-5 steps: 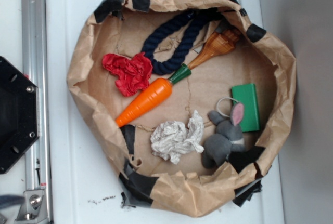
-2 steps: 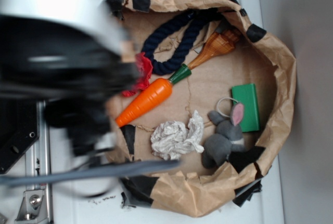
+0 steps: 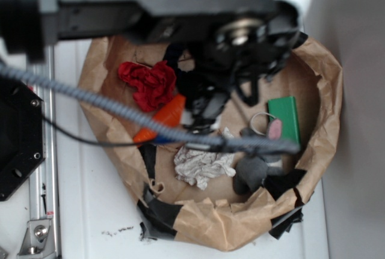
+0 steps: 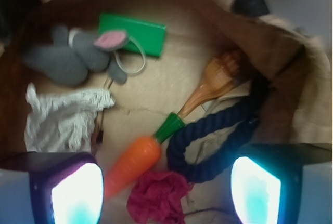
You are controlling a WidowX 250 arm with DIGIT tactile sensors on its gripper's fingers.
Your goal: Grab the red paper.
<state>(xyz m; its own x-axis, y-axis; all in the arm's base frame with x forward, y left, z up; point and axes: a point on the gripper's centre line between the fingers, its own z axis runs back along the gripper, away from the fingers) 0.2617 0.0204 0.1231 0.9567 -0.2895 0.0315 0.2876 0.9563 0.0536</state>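
Observation:
The red paper (image 3: 150, 83) is a small ruffled red wad on the left of the brown paper bowl (image 3: 325, 79). In the wrist view it (image 4: 158, 195) lies low in the middle, between my two fingers. The orange toy carrot (image 4: 132, 164) touches its upper left side, and the dark blue rope (image 4: 218, 138) lies to its right. My gripper (image 4: 166, 195) is open and empty, hovering over the carrot's top, beside the red paper. In the exterior view the arm hides part of the gripper, and the carrot (image 3: 165, 118) shows only in part.
A white-grey paper wad (image 4: 65, 117), a grey toy bunny (image 4: 73, 55), a green block (image 4: 132, 31) and a wooden piece (image 4: 213, 81) also lie in the bowl. The black arm (image 3: 180, 6) and its cable (image 3: 120, 112) cross the bowl.
The arm has swung in from the left, across the top of the bowl, and now covers the rope and wooden piece. The red paper, hidden a moment ago, shows again.

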